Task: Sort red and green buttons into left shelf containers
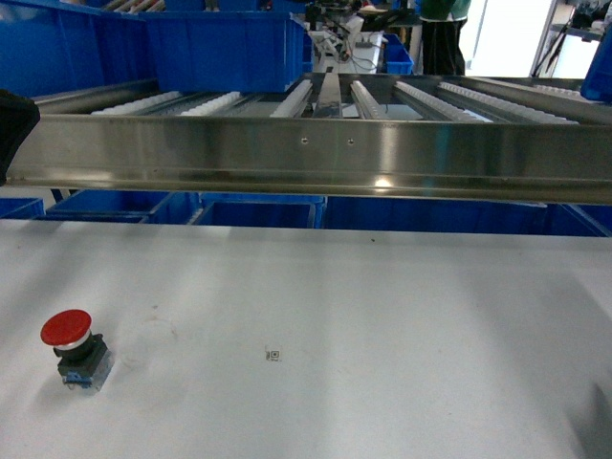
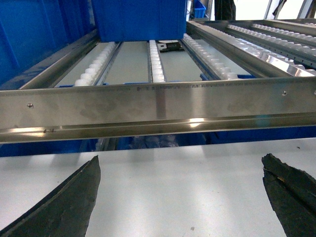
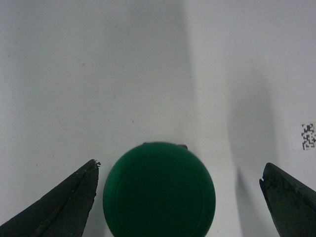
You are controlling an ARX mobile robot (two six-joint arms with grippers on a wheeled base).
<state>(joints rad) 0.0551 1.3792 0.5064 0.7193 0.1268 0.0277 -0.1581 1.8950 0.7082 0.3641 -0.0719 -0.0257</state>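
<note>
Green button lay on the white table, centred between the spread fingers of the right gripper, untouched. Left gripper also stood apart, over bare tabletop facing a steel roller shelf. Red button sat upright at the table's near left. Blue bins rested on the shelf's left.
</note>
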